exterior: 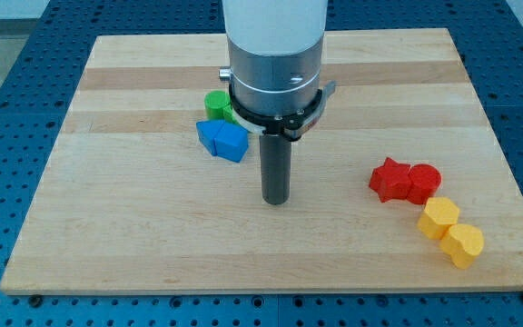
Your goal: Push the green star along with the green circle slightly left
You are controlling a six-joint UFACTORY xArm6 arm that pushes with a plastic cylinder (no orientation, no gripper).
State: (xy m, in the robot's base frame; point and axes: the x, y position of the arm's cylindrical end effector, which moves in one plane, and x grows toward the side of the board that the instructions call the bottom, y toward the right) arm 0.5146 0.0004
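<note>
A green block [216, 105], round in what shows, sits left of centre on the wooden board [107, 200]; the arm's body hides its right side. I cannot tell the green star from the green circle; any second green block is hidden. My tip [275, 200] rests on the board below and to the right of the green block, about a hand's width off. Two blue blocks [222, 140] lie touching just below the green block, to the left of my rod.
A red star [389, 178] and a red round block [422, 183] touch at the view's right. Two yellow blocks [439, 219] [464, 244] lie below them near the board's bottom right corner. Blue perforated table surrounds the board.
</note>
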